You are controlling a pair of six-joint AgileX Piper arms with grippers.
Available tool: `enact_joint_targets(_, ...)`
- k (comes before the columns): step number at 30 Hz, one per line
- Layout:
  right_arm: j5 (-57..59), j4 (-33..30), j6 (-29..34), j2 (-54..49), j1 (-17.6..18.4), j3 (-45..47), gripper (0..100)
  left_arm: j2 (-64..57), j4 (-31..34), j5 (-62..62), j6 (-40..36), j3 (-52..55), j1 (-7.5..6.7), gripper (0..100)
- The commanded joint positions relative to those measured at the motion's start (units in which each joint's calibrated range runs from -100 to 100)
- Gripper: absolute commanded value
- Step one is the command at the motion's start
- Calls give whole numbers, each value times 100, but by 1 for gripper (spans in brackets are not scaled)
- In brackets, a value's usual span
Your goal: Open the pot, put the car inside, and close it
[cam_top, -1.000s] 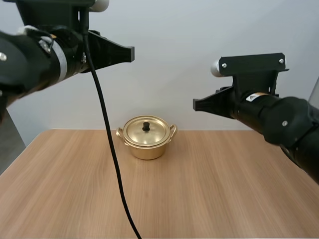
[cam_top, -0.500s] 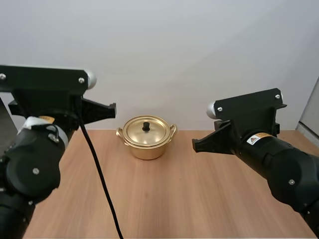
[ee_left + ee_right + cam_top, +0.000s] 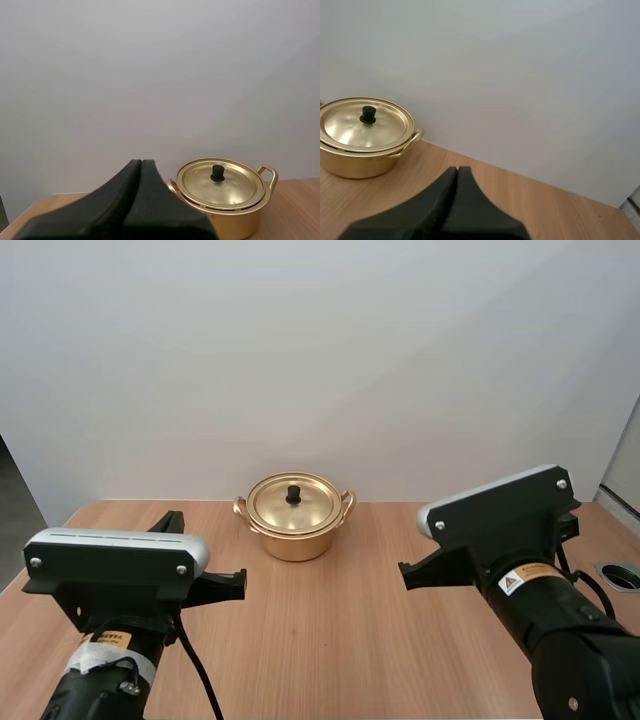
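Surface: wooden table [image 3: 330, 630] in front of a plain pale wall.
Left jaws: left gripper [image 3: 141, 164] clenched on nothing, its fingers lying together as one dark wedge, near side of the pot [image 3: 222, 200] and to its left.
Right jaws: right gripper [image 3: 457, 171] likewise closed and empty, well apart from the pot, off its right handle.
Pot: gold-coloured, upright, two loop handles.
Lid: lid [image 3: 293, 502] seated on the pot, black knob [image 3: 293, 494] at its centre.
Done: pot opened, car put in, lid closed again.
Left: nothing but to draw the arms back.
Writing: warning sticker [image 3: 512, 583] with a yellow triangle on the right arm; its print is too small to read.
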Motion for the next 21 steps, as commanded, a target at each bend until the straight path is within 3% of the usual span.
enact_joint_targets(1, -6, 161, 12, -38, 0, 299, 0, 0, 5, -5, 2, 6, 0, 0)
enact_joint_targets(5, 53, 278, 72, -267, 0, 691, 0, 0, 5, -5, 2, 6, 0, 0)
enact_joint_targets(8, 615, -184, 772, -708, 0, 894, 0, 0, 21, 319, 2, 6, 0, 0)
enact_joint_targets(13, 1589, -382, 1732, -1326, 0, 992, 0, 0, 996, 2167, 2, 89, 0, 0)
enact_joint_targets(16, 2361, -382, 1821, -1530, 0, 992, 0, 0, 1429, 2921, 2, 89, 0, 0)
enact_joint_targets(21, 2304, -472, 1821, -1530, 0, 992, 0, 0, 1504, 3168, 2, 89, 0, 0)
